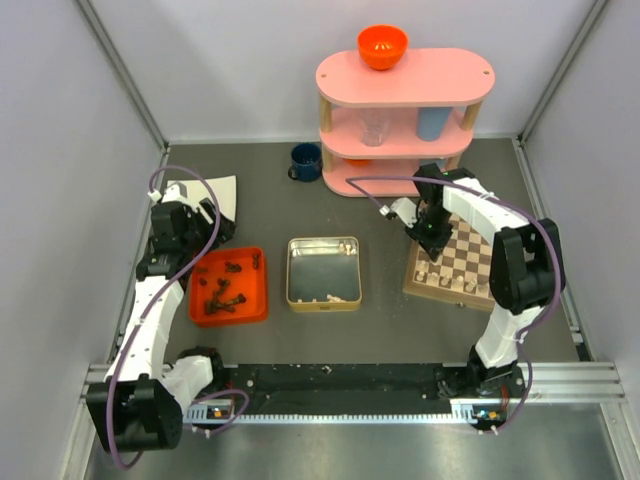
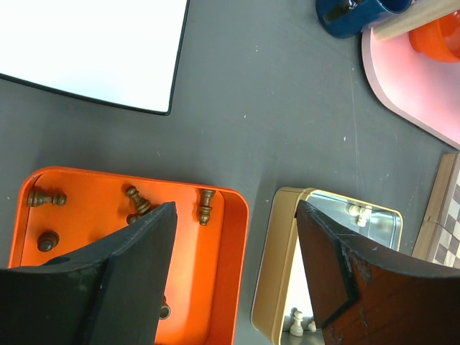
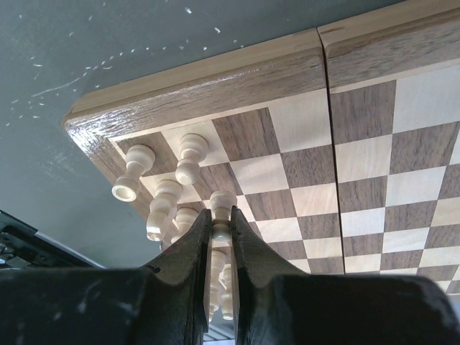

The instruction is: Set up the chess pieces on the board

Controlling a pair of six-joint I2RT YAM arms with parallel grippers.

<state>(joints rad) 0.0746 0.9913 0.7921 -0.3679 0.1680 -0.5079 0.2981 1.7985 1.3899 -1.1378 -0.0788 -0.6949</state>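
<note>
The board (image 1: 470, 258) lies at the right, with several pale chess pieces (image 3: 188, 158) standing along its near-left edge and corner. My right gripper (image 3: 221, 228) is low over that corner, shut on a pale piece (image 3: 222, 208) that sits among the others. I cannot tell whether its base touches the board (image 3: 359, 151). My left gripper (image 2: 236, 212) hangs open and holds nothing, above the back edge of the orange tray (image 2: 233, 287). Dark pieces (image 2: 205, 205) lie in the tray (image 1: 255, 310), and a few pale ones (image 2: 298, 320) are in the tin (image 1: 323, 243).
A pink three-tier shelf (image 1: 405, 80) stands at the back with an orange bowl (image 1: 382, 45) on top and cups inside. A blue mug (image 1: 306, 160) sits left of it. A white sheet (image 2: 93, 50) lies at the far left. Grey walls enclose the table.
</note>
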